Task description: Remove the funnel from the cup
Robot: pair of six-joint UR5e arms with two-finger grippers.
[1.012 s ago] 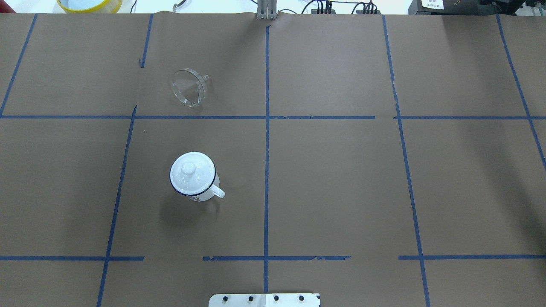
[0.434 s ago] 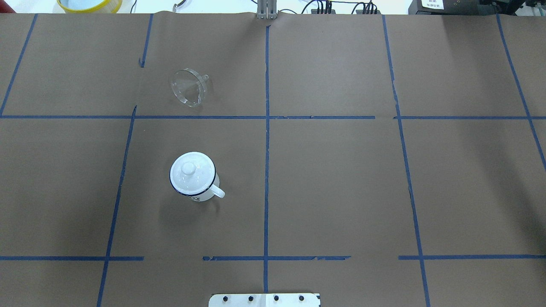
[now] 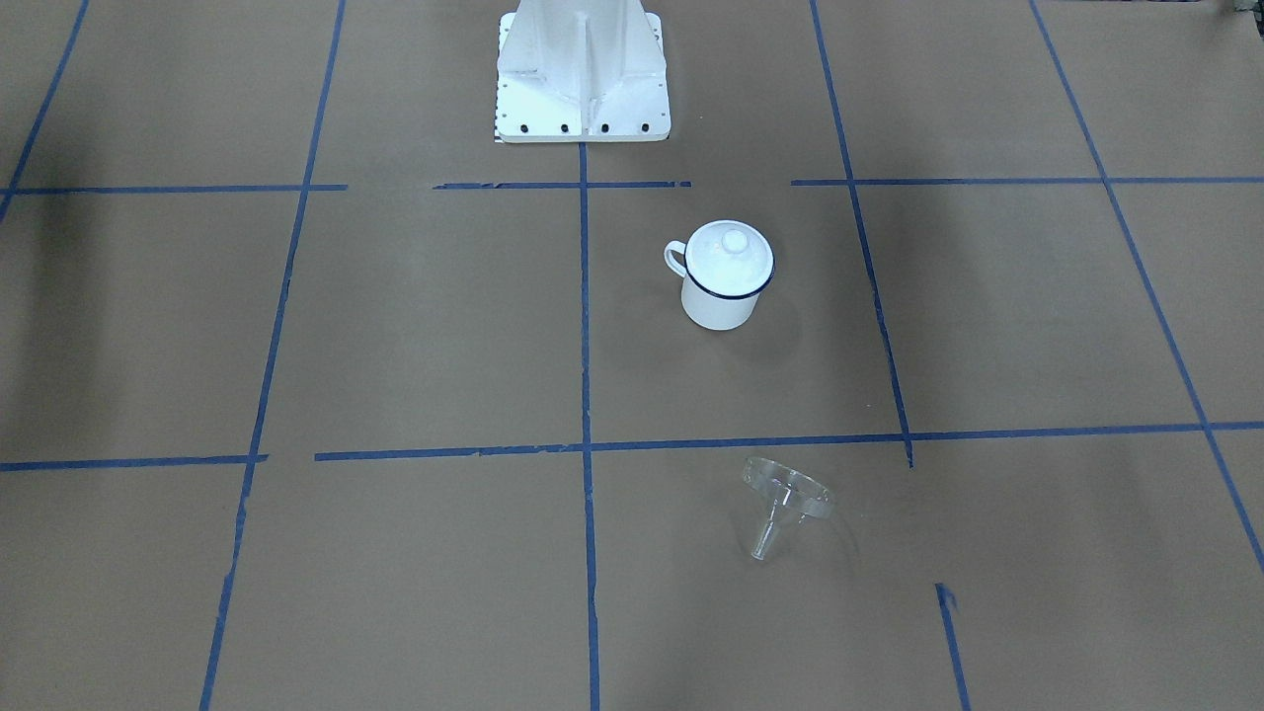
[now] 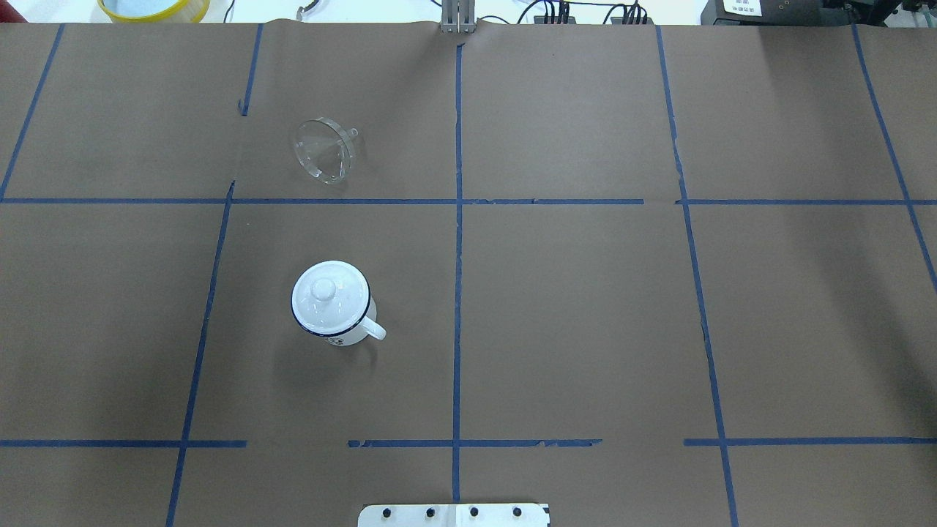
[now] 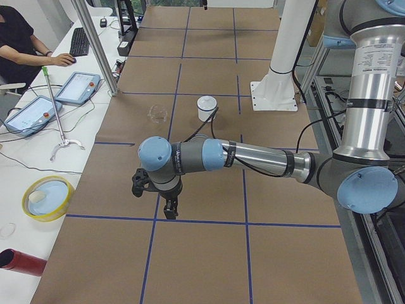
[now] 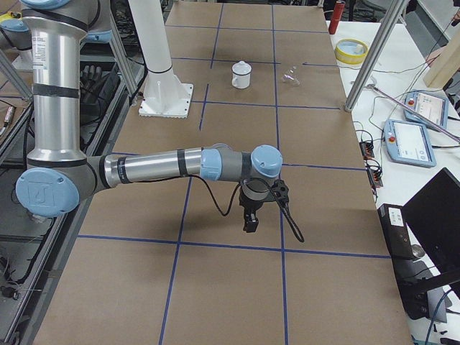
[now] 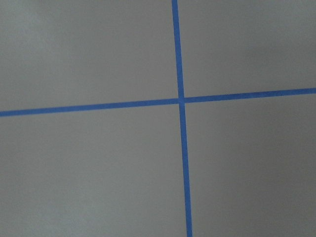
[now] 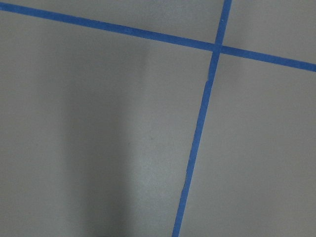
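Closest to the robot's base, the white enamel mug with a dark blue rim (image 4: 344, 334) stands upright on the brown paper-covered counter (image 4: 585, 293), capped by a white domed lid with a knob (image 4: 329, 293). Farther out and well apart from it, the small clear plastic funnel (image 4: 324, 151) lies tipped over, already out of the mug, its spout pointing away from the robot. Expect it to be light, stiff, slick and apt to roll; pinch across the rim wall or the spout. The left pincer (image 5: 158, 193) and right pincer (image 6: 250, 221) hang over the counter's ends; you cannot tell whether either is released or clenched.
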